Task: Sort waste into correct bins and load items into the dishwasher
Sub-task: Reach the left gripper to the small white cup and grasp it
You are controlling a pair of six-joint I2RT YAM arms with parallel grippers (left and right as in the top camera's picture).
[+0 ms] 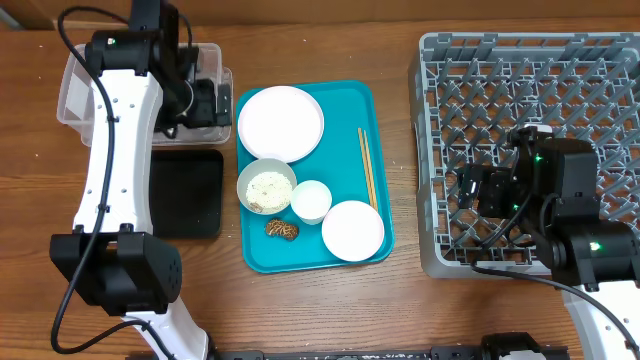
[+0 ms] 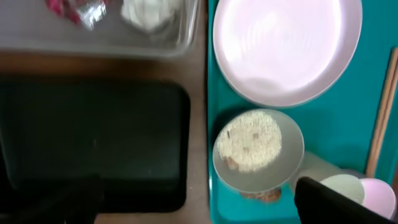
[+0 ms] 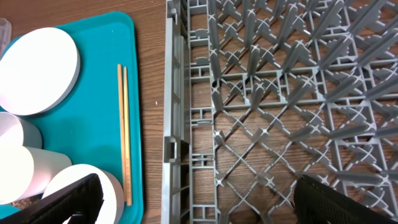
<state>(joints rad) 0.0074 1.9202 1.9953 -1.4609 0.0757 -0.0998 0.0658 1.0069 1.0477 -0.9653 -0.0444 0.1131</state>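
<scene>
Now, left tool (image 2: 196, 200): is spread wide, nothing is held; it is hung at the clear tub (image 1: 75, 95).
Right tool (image 3: 205, 199): is spread wide, empty, over the dish rack (image 3: 176, 74).
Bowl (image 2: 273, 177): is set on the teal tray (image 2: 336, 143), filled with rice grains (image 2: 252, 140); it lies near the left tool, untouched.
Handling: is judged rigid, slick and breakable; it is best taken at the rim and kept level.

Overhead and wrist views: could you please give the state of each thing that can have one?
Left pincer: open, empty.
Right pincer: open, empty.
Clear tub: holds red wrapper and white scrap.
Black tray: empty.
Bowl: upright, holds rice.
Cup: upright.
Large plate: bare, on teal tray.
Small plate: bare.
Chopsticks: flat on teal tray.
Dish rack: no dishes visible.
</scene>
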